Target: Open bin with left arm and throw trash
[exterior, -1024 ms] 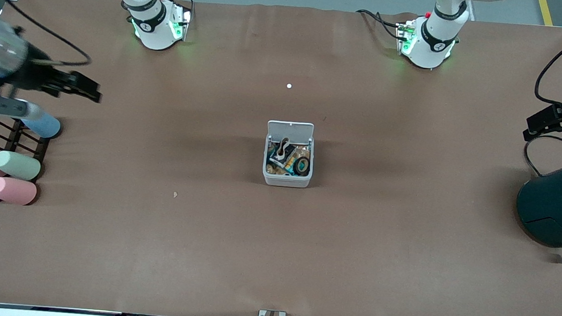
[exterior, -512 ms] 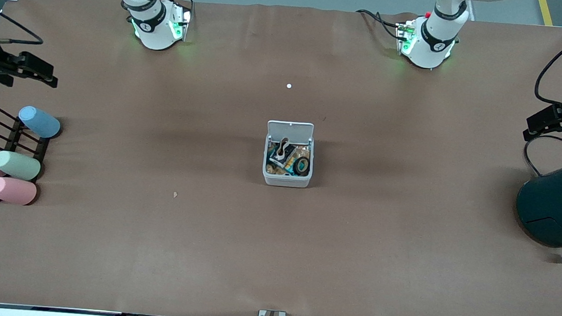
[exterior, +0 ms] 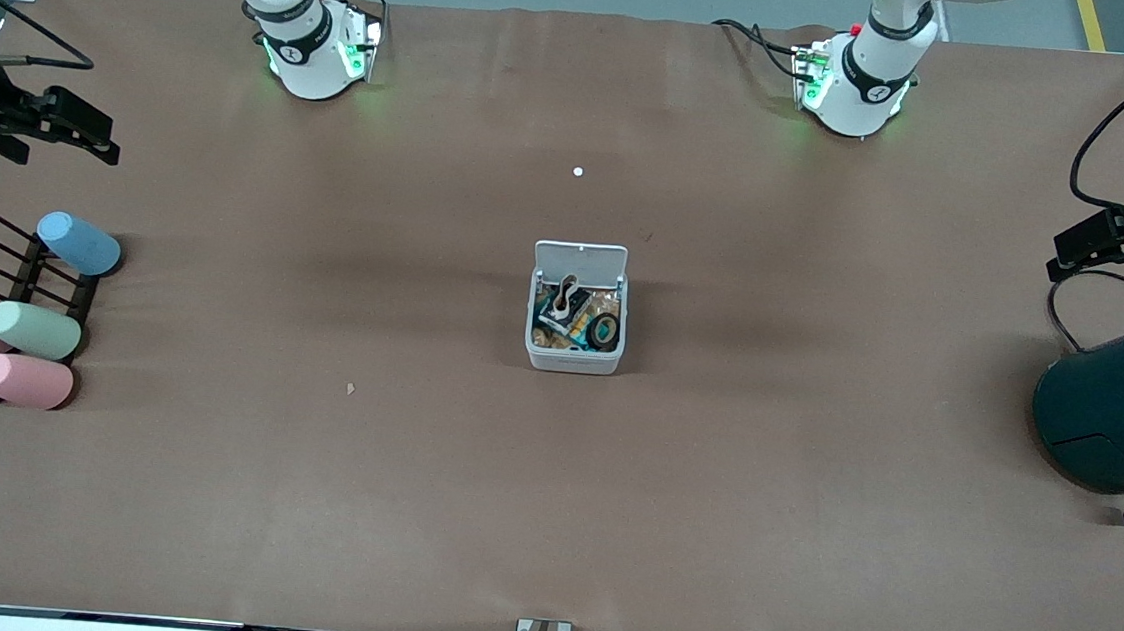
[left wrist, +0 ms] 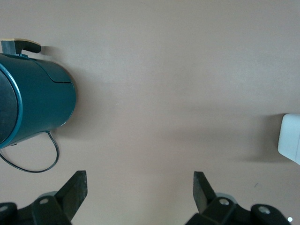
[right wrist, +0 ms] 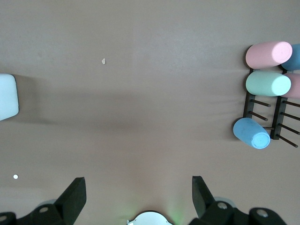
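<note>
**Bin open, trash inside, both tools released**

The bin (exterior: pixel 577 309) is seen at the centre of the worktop (exterior: pixel 546 515), its lid (exterior: pixel 581 257) raised at the bin's 12 o'clock edge. The trash (exterior: pixel 577 319) is held inside it. The left tool (exterior: pixel 1094 245) is parked at the 3 o'clock edge, over bare worktop by the teal drum (exterior: pixel 1116 409), fingers spread with nothing between them. The right tool (exterior: pixel 65 126) is held at 9 o'clock, near the pastel cylinders (exterior: pixel 8 342), likewise spread and unloaded.
</note>
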`<state>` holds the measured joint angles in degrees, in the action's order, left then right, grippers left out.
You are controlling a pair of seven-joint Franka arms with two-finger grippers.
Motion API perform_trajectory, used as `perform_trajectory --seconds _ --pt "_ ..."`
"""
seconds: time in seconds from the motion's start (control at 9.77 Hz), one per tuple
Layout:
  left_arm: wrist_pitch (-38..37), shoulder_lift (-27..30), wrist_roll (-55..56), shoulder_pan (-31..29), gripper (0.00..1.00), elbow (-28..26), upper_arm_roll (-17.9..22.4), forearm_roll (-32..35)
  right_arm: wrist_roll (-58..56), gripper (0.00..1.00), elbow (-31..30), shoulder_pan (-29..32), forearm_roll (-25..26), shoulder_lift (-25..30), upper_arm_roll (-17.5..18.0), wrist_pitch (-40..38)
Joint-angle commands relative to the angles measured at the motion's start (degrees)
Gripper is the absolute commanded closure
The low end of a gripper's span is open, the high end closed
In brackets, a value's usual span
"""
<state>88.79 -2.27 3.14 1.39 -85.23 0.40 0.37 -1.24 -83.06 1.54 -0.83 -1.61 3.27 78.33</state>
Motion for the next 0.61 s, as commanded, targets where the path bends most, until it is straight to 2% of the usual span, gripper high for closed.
perform_trajectory --seconds 0.0,0.51 --pt "-1.16 -0.19 -0.68 -0.08 0.0 1.11 0.21 -0.55 0.53 0.01 -0.35 0.31 0.57 0.73 0.25 0.5" --pt "-1.16 -0.19 -0.15 0.1 0.0 1.03 0.21 -0.72 0.53 0.01 -0.44 1.27 0.04 0.73 -0.19 1.47"
